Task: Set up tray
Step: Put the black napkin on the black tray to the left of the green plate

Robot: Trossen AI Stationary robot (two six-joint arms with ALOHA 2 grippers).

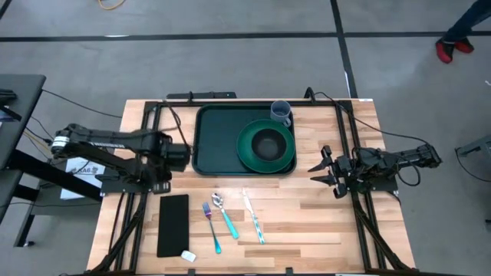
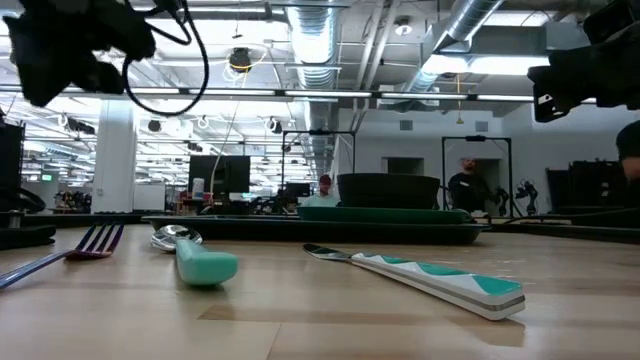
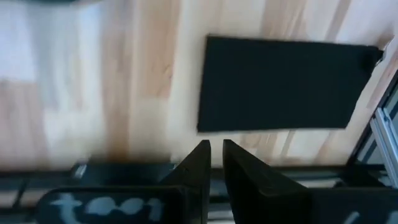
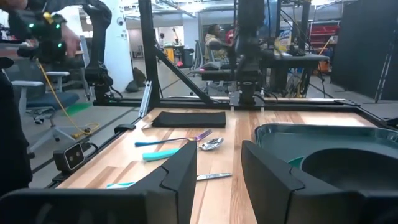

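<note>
Left gripper [image 1: 181, 156], jaws nearly shut and empty, hangs just beside the tray [image 1: 211, 146]'s left rim. We judge the tray stiff, light, slick plastic, best pinched at its raised rim. It sits at the table's far middle. Right gripper [image 1: 322, 170], jaws partly open and empty, waits near its right side.
</note>
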